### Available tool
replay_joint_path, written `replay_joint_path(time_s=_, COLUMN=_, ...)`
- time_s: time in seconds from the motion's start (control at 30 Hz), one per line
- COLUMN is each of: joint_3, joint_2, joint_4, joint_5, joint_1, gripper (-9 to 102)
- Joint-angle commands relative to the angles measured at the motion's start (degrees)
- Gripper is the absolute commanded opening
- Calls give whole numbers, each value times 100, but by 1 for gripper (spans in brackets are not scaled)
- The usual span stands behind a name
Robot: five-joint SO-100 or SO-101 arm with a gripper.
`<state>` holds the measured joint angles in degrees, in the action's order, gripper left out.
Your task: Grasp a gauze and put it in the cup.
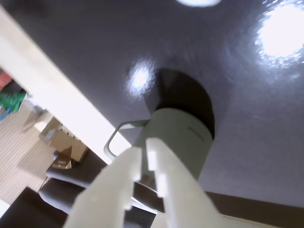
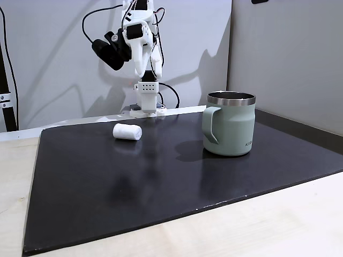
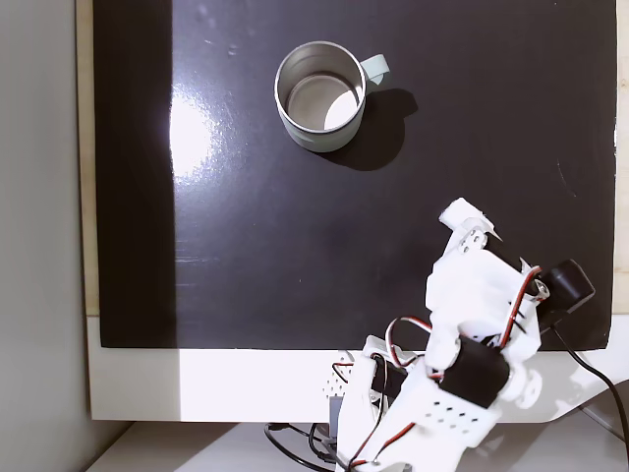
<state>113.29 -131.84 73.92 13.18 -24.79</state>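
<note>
The gauze (image 2: 127,131), a small white roll, lies on its side on the black mat (image 2: 161,187), left of the cup as a fixed view shows it. The cup (image 2: 230,131) is a pale green mug with a steel rim, standing upright; from above its inside (image 3: 319,95) looks empty. My gripper (image 2: 146,72) hangs high above the mat, about over the gauze and well clear of it. In the wrist view the cup (image 1: 183,135) stands beyond my gripper (image 1: 144,147), whose white fingers lie close together with nothing between them.
The mat covers most of a light wooden table (image 2: 278,225). The arm's white base (image 2: 147,101) stands at the mat's far edge, with cables behind it. A grey wall (image 2: 289,53) runs along the right side.
</note>
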Motion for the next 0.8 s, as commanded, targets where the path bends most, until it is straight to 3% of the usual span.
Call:
replay_joint_path(time_s=0.0, joint_3=-712, joint_2=527, joint_4=343, joint_5=132, joint_1=-132, gripper=0)
replay_joint_path(time_s=0.23, joint_3=-2092, joint_2=2206, joint_4=1529, joint_5=387, joint_1=-229, gripper=5)
replay_joint_path(time_s=0.4, joint_3=-2136, joint_2=2285, joint_4=1521, joint_5=272, joint_1=-325, gripper=17)
replay_joint_path(time_s=0.77, joint_3=-1740, joint_2=2769, joint_4=1055, joint_5=-193, joint_1=-589, gripper=28)
